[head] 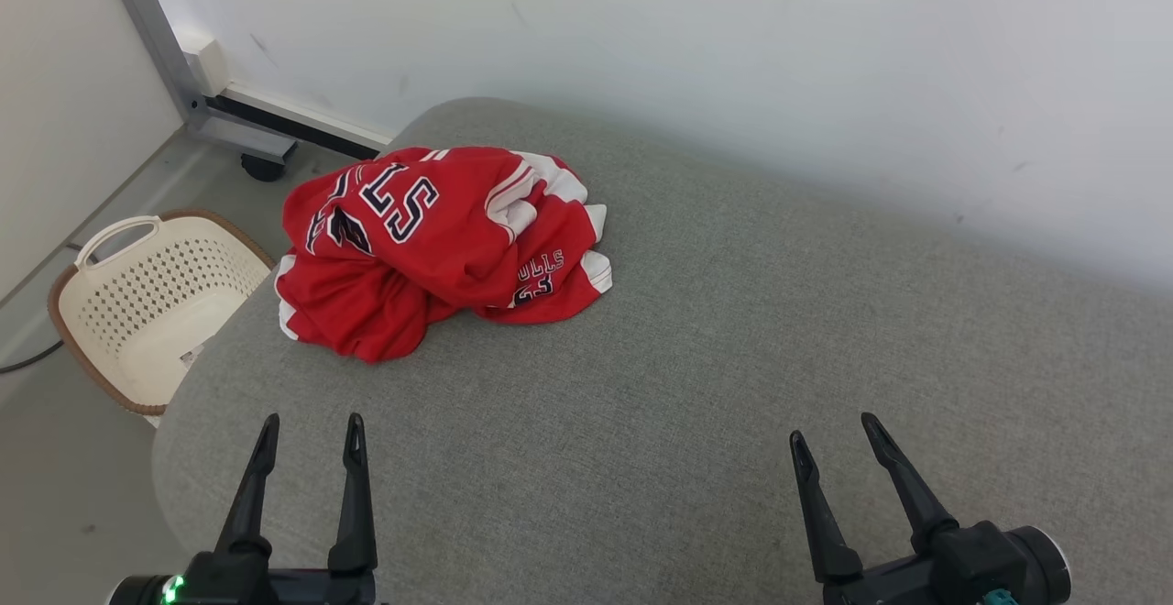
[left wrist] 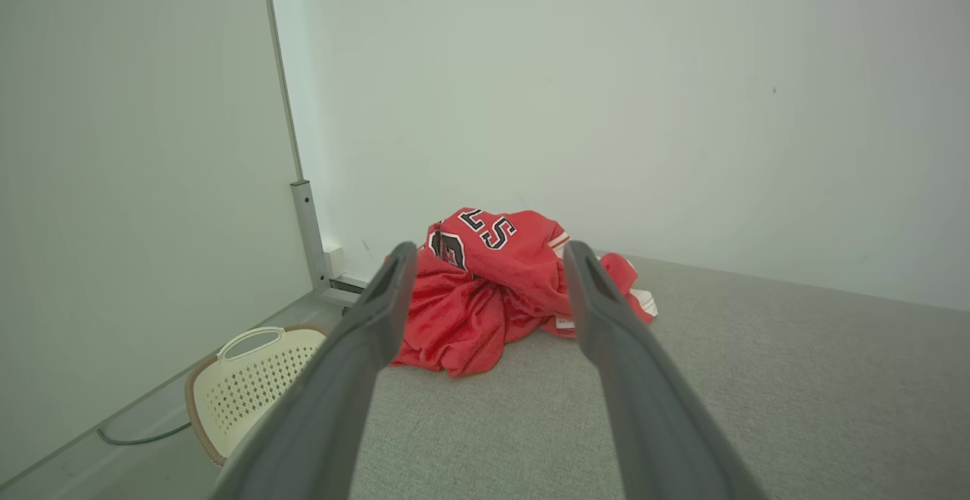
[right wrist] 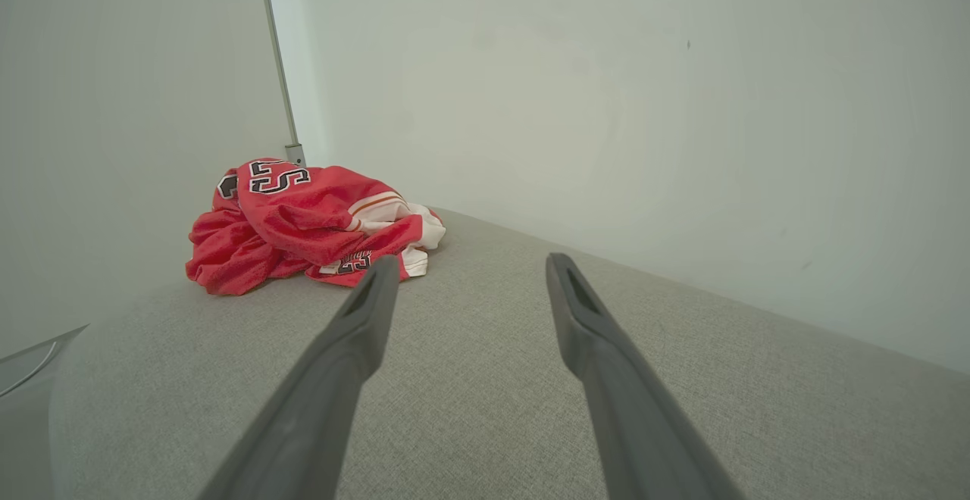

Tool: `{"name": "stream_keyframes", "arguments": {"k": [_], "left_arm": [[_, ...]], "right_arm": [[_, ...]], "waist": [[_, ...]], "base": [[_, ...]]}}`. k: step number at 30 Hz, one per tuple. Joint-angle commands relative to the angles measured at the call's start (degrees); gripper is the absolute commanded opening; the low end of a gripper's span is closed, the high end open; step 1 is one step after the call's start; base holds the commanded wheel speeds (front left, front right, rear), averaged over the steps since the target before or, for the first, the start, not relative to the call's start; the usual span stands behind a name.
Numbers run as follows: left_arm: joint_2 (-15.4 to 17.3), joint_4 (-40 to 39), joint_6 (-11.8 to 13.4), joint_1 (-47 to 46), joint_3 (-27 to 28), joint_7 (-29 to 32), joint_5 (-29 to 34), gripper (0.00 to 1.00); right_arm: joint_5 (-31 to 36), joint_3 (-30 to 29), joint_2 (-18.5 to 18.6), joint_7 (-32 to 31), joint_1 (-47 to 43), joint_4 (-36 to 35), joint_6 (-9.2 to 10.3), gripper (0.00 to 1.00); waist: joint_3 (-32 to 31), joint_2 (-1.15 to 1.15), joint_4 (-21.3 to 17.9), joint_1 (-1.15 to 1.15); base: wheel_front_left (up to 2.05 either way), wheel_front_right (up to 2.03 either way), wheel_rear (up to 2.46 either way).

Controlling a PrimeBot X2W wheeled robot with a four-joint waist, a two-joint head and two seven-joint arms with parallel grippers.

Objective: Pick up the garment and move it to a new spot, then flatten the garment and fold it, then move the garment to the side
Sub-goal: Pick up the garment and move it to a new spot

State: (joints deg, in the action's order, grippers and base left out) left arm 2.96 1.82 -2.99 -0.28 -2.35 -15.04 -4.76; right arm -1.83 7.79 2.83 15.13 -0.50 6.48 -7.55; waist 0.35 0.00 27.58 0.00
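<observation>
The garment (head: 431, 243) is a red jersey with white trim and black lettering, crumpled in a heap on the far left part of the grey cushioned surface (head: 715, 357). My left gripper (head: 312, 431) stands open near the front left edge, well short of the heap. My right gripper (head: 834, 435) is open at the front right, over bare fabric. The left wrist view frames the jersey (left wrist: 492, 288) between the open fingers of the left gripper (left wrist: 489, 257), some way ahead. In the right wrist view the jersey (right wrist: 303, 220) lies ahead to the left of the right gripper (right wrist: 470, 267).
A cream perforated laundry basket (head: 151, 302) stands on the floor left of the surface, also seen in the left wrist view as the basket (left wrist: 254, 379). A metal frame leg with a caster (head: 197, 101) stands by the wall. A white wall (head: 733, 55) borders the far side.
</observation>
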Motion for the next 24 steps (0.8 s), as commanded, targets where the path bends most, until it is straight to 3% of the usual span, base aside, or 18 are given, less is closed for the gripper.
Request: {"name": "stream_keyframes", "arguments": {"k": [1,13,19,24], "left_arm": [[-0.11,-0.31,0.34,-0.05,-0.10,-0.15,-0.34,1.00],[-0.11,1.30,-1.13,-11.67,3.89,-0.15,-1.46,1.00],[0.08,9.29,-1.92,-22.02,7.79,-0.15,-3.94,1.00],[1.93,23.67,-2.68,-34.25,9.94,-0.13,-6.64,1.00]], "right_arm": [[0.86,-0.12,0.10,0.06,-0.18,-0.02,0.12,1.00],[0.55,1.12,3.72,0.07,2.66,-0.44,0.12,1.00],[0.91,1.17,6.57,0.06,4.50,-1.15,0.12,1.00],[0.94,1.32,9.05,0.06,6.53,-1.67,0.12,1.00]], "waist": [[0.56,0.00,0.18,0.00],[7.65,0.00,-1.34,0.00],[12.60,0.00,-2.80,0.00],[16.84,0.00,-4.19,0.00]], "base": [[0.00,0.00,0.00],[0.00,0.00,0.00],[0.00,0.00,0.00],[0.00,0.00,0.00]]}}
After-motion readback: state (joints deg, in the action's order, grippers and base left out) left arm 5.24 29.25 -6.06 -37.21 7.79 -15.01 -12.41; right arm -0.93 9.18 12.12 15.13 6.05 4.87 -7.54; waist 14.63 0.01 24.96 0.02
